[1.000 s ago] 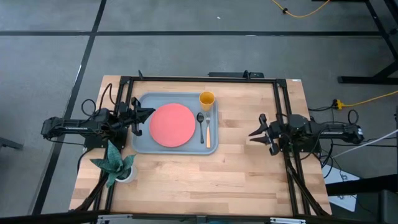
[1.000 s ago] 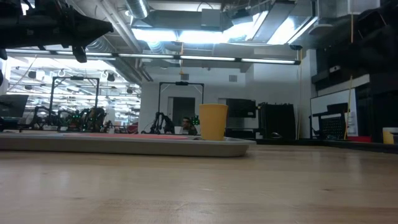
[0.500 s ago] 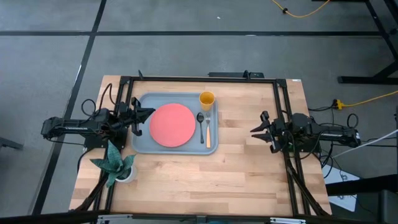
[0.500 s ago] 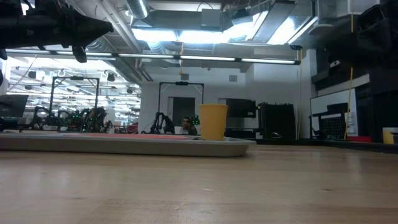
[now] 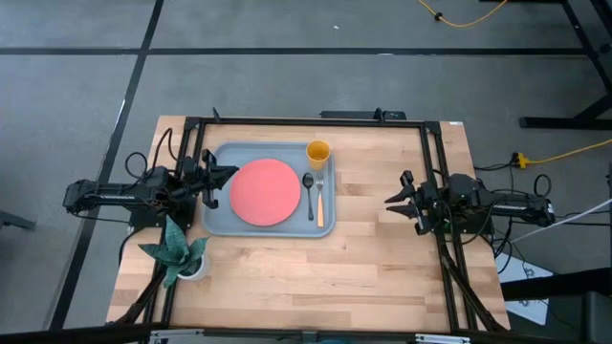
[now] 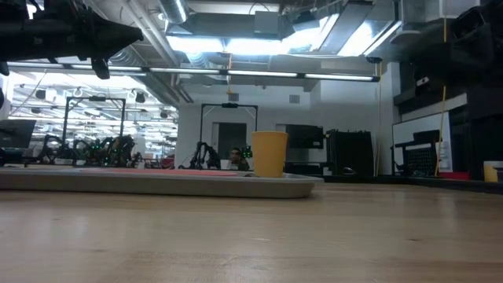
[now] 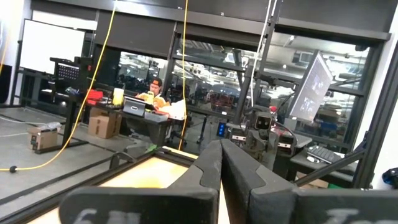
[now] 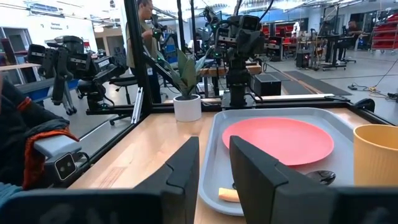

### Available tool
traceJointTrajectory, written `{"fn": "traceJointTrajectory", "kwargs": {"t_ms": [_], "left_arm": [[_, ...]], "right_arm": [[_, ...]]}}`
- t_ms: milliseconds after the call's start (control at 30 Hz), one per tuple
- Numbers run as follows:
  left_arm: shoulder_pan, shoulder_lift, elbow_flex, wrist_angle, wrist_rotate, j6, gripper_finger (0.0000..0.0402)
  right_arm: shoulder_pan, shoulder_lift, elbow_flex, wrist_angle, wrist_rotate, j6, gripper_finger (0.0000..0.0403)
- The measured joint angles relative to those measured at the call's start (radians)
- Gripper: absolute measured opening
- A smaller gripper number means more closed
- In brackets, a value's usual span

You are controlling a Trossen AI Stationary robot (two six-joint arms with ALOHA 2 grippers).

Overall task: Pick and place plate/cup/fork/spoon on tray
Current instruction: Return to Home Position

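Plate (image 5: 264,192), cup (image 5: 317,151), spoon (image 5: 309,191), fork (image 5: 320,196) all sit on tray (image 5: 215,222); nothing left to pick; right end effector (image 8: 214,142) empty, fingers slightly parted, over bare tabletop (image 5: 382,277), well clear of tray; left end effector (image 7: 219,144) closed, empty, high above tray's left rim; I hold both still

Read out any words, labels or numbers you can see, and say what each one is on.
No text reads clearly in any view.
Pale marks on the left gripper, seen in its wrist view: too blurred to read.
The monitor in the room beyond: too small to read.
The plate, cup, fork, spoon and tray: plain, no print.
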Motion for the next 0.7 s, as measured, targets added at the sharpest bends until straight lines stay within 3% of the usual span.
{"fn": "traceJointTrajectory", "kwargs": {"t_ms": [700], "left_arm": [[0.0, -0.005, -0.002, 0.009, 0.028, 0.0, 0.0]], "right_arm": [[0.0, 0.0, 0.0, 0.0, 0.0, -0.001, 0.0094]]}}
